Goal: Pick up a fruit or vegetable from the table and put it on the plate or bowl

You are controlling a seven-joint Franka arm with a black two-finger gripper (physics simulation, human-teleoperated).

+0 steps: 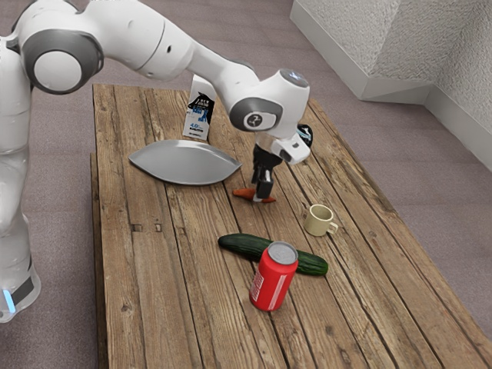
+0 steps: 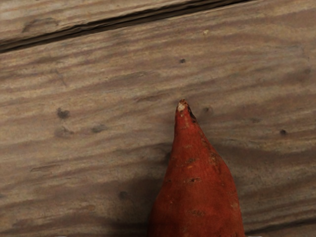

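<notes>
Orange-red sweet potato [image 1: 244, 192] flat on the wooden tabletop [image 1: 154, 269], just off the plate's rim on the exterior view's right. Black pincer [image 1: 264, 194] lowered straight onto it, pointing down, with orange skin showing on either side of the black. Cannot tell whether spread or pinching.

From the wrist camera: same sweet potato [image 2: 197, 187] close under the hand, tapering to a pale-tipped point, skin flecked with small dark marks, resting on grey-brown planks [image 2: 98, 98] with a dark seam between boards.

Grey plate [image 1: 184, 163], shallow and bare, near the middle of the tabletop.

Behind the plate, upright: white and blue carton [image 1: 200, 111] with a dark peaked graphic near its top. Lettering on it too small to read; no brand to be made out.

Nearer the camera: red drinks can [image 1: 274, 277], standing, silver lid up, pale streak on its side, no legible name. Just behind it, touching or nearly so: dark green cucumber [image 1: 238, 244], lying lengthwise across the planks.

Cream mug [image 1: 318, 220], plain, without print, handle toward the exterior view's right, between cucumber and pincer but apart from both.

Small dark object [image 1: 306, 135] beyond the arm's wrist, too hidden to identify.
</notes>
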